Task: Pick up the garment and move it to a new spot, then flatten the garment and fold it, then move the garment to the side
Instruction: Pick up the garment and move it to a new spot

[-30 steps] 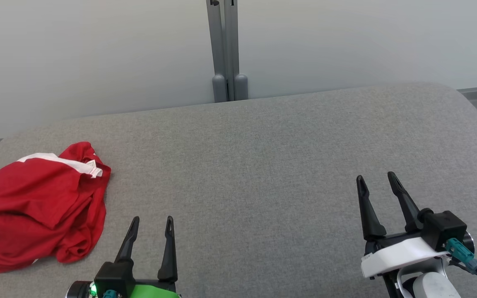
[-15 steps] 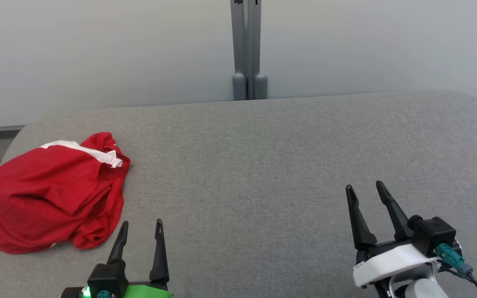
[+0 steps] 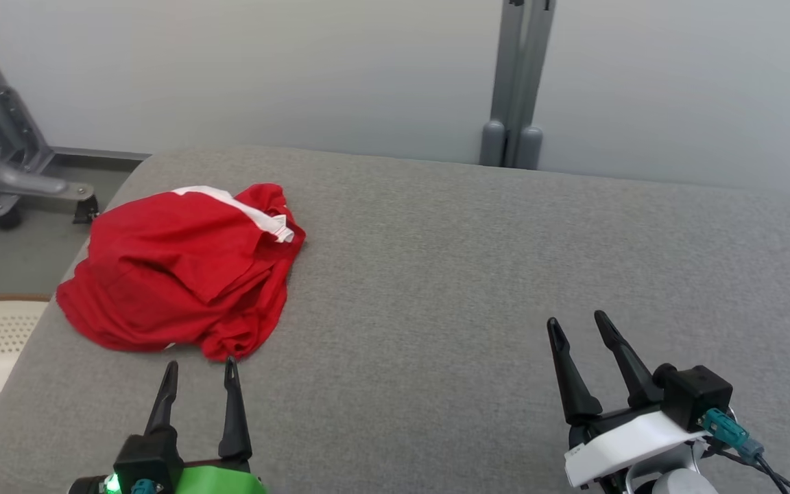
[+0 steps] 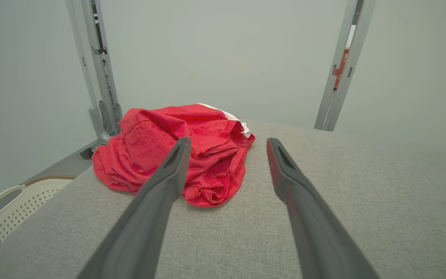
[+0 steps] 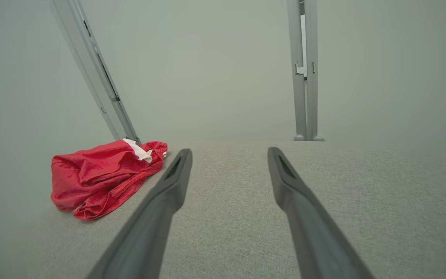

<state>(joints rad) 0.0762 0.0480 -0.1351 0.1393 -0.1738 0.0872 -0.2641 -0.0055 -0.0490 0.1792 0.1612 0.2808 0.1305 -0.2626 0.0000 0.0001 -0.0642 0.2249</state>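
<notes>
Red garment [image 3: 186,264] heaped at ten o'clock on the grey surface [image 3: 477,261].
Left gripper [image 3: 201,370] at seven, fingers spread, just short of it; right gripper [image 3: 579,321] at four, likewise spread. Pinching one loose fold may drag it off the left edge.

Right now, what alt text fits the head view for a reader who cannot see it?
A crumpled red garment with a white stripe lies at the left of a grey padded surface. The left tool, open, points at it from just below; the right tool, also open, sits far right.
</notes>
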